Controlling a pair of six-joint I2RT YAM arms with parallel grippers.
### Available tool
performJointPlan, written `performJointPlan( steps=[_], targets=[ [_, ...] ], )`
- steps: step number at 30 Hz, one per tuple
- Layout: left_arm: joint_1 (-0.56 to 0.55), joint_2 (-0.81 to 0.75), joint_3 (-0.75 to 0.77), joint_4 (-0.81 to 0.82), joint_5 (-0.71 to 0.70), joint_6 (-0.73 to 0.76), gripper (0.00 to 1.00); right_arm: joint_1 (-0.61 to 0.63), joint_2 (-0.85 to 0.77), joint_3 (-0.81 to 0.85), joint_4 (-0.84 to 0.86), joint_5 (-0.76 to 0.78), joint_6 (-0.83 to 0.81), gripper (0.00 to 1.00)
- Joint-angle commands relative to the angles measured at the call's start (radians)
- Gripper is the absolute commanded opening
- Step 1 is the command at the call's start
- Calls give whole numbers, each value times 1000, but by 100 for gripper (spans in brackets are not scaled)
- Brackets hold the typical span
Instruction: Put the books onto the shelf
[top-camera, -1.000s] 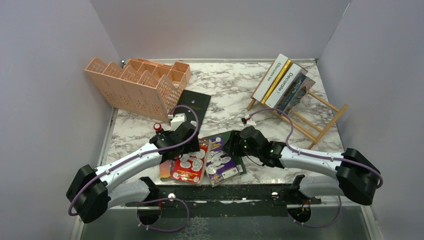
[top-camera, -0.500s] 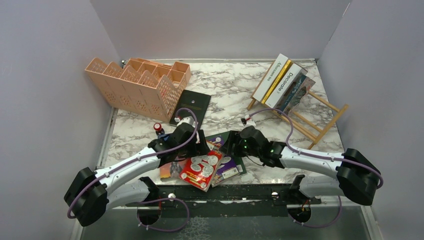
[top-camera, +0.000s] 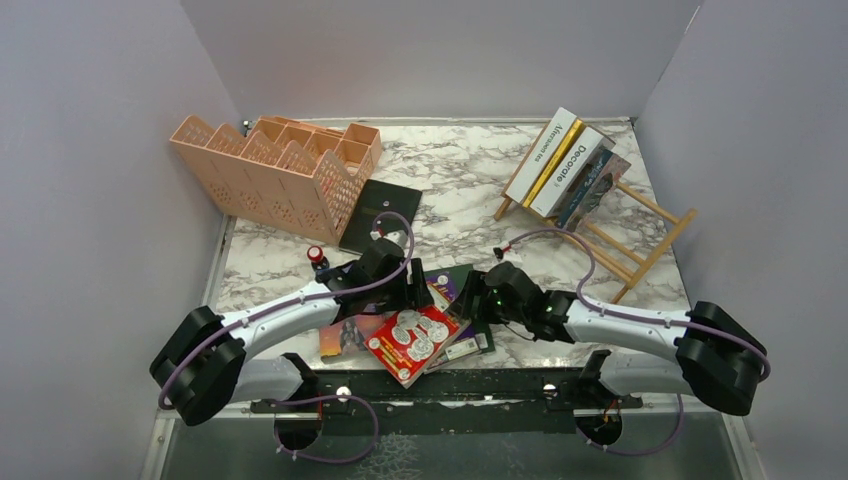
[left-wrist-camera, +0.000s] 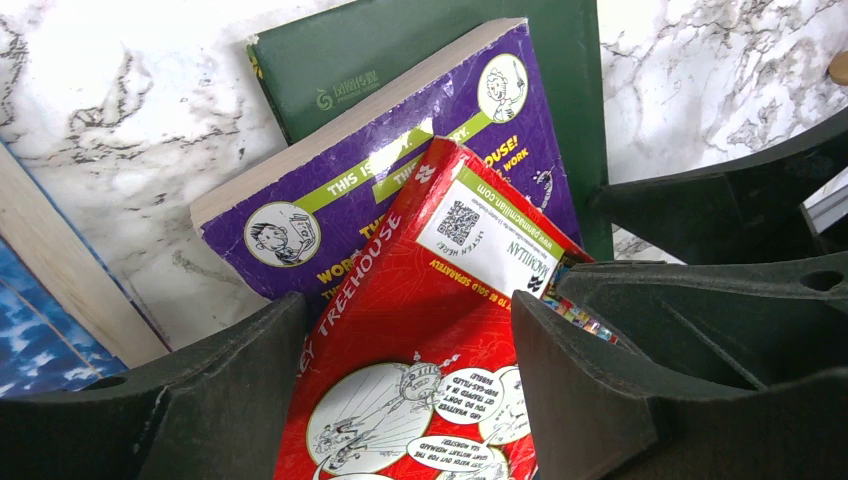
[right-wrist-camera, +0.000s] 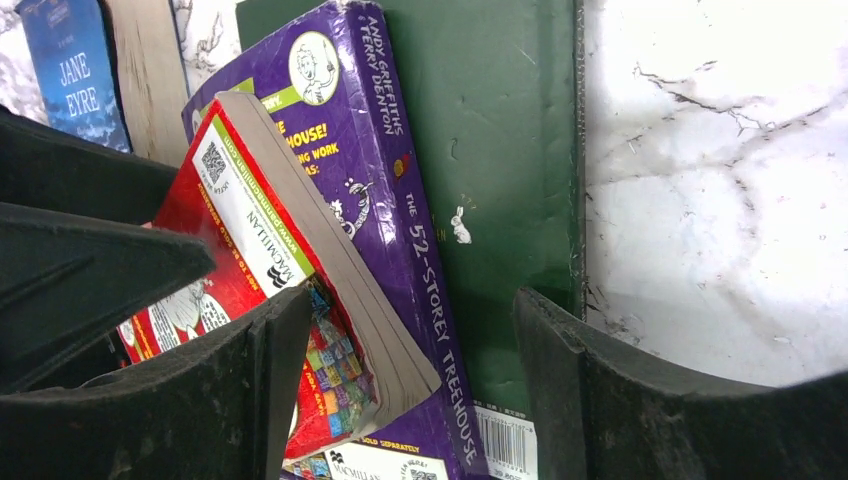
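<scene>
Seemingly four books (top-camera: 565, 165) on shelf (top-camera: 603, 247), five left; left gripper (left-wrist-camera: 410, 305) straddles red book (top-camera: 412, 340), grip unclear; right gripper (right-wrist-camera: 410, 300) wide, empty.

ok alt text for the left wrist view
A red book lies between the dark fingers of the left hand, atop a purple book that overlaps a green book on a marble table. A blue book shows at left.

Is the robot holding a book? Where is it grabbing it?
Yes. The left gripper seems to pinch the red book by its two side edges. The right gripper is open, holding nothing.
</scene>
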Motion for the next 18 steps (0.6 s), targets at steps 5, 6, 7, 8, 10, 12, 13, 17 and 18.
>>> performJointPlan(
  steps=[5,6,7,8,10,12,13,17,18],
  targets=[
    [-6,38,32,37,9,45,75,-1,-60,-105,125,-208,20,76],
    [-6,42,32,37,9,45,75,-1,-65,-110,121,-211,32,74],
    [-6,46,31,37,9,46,74,-1,-73,-114,119,-214,41,70],
    [-6,50,31,37,7,46,73,-1,-80,-119,118,-215,51,66],
    [-5,53,32,37,4,45,73,-1,-92,-127,106,-201,70,57],
    [-5,51,33,37,-4,48,73,-2,-100,-128,70,-170,86,50],
    [-6,49,34,36,-8,49,73,-1,-103,-125,47,-137,92,47],
    [-6,41,40,29,-29,58,77,-1,-98,-105,-70,-45,83,40],
    [-6,42,44,23,-35,61,79,-1,-94,-98,-91,-30,78,39]
  ],
)
